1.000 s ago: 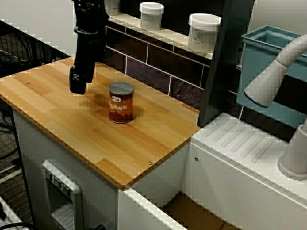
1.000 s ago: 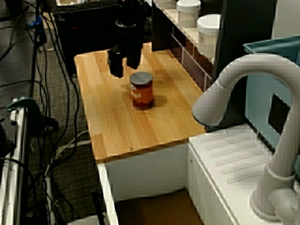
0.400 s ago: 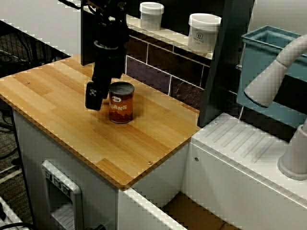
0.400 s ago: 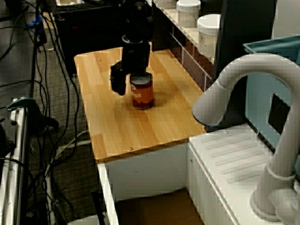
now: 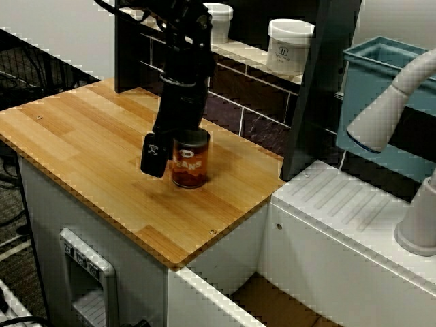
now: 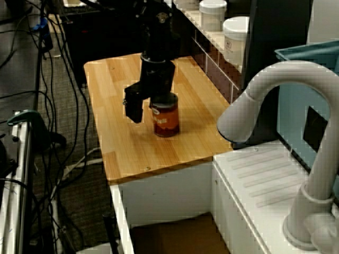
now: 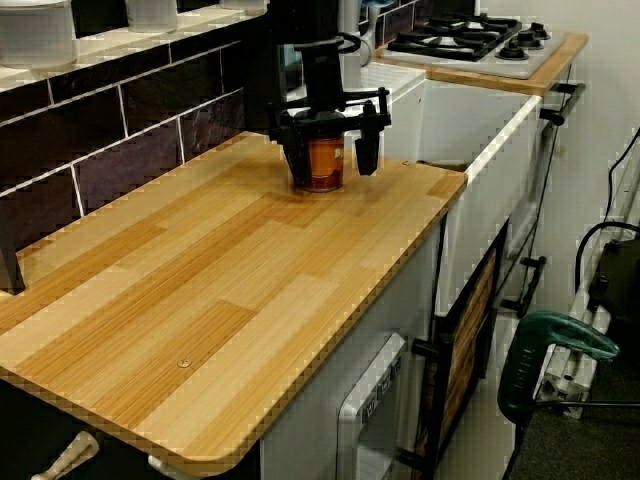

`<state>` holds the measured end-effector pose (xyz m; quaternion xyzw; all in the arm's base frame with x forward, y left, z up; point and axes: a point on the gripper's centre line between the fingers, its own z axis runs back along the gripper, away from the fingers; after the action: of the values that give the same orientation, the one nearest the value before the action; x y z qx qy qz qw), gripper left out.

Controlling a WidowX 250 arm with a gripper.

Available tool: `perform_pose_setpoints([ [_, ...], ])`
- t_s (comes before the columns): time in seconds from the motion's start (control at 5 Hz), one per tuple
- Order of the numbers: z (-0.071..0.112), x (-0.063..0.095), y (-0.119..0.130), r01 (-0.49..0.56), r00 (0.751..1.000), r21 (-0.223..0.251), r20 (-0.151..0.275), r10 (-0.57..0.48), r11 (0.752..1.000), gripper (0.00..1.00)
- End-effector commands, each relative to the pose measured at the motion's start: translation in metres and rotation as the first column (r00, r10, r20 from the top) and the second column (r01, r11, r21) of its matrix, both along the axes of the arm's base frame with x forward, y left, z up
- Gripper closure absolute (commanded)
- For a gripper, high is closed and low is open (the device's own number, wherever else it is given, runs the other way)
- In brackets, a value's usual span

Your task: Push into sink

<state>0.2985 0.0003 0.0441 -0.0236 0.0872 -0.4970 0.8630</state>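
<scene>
Beans can (image 5: pixel 190 161) stands upright on the wooden counter (image 5: pixel 102 170), its orange label facing the front camera and its metal top partly covered by the black arm above it. It sits on the sink side of the spread fingers of the gripper (image 7: pixel 330 150): from the end-on view one black finger (image 7: pixel 296 158) hangs on one side of the can and the other on the opposite side, only the right one with a little air visible beside the label, so the jaws are parted and push the can from behind rather than pinching it. Whether the back of the can touches the gripper's palm cannot be told. In the front view the nearer finger (image 5: pixel 154 155) hangs just beside the can's label, its tip close to the wood.

Beyond the gripper, toward the counter's far end, lies the sink (image 5: pixel 272 303), a recessed basin with white walls and a brown floor, a little way from the can; a stretch of bare wood lies between them. Past the sink's edge is a white ribbed draining board (image 5: pixel 354 204), with a pale curved tap (image 6: pixel 275 106) rising over it. Behind the arm a dark tiled wall (image 5: pixel 245 95) carries a ledge with white lidded jars (image 5: pixel 289 45), and a teal-blue bin (image 5: pixel 388 88) sits farther along. A hob (image 7: pixel 470 35) shows beyond the sink in the end-on view.
</scene>
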Motion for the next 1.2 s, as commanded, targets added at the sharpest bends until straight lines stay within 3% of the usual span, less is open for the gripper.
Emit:
perform_pose_setpoints([
  [0.0,0.02,0.003,-0.024,0.045,0.999,-0.019,0.026,-0.045,0.999,0.0],
  [1.0,0.019,-0.018,-0.078,0.11,0.993,-0.045,-0.036,-0.112,0.993,0.0],
])
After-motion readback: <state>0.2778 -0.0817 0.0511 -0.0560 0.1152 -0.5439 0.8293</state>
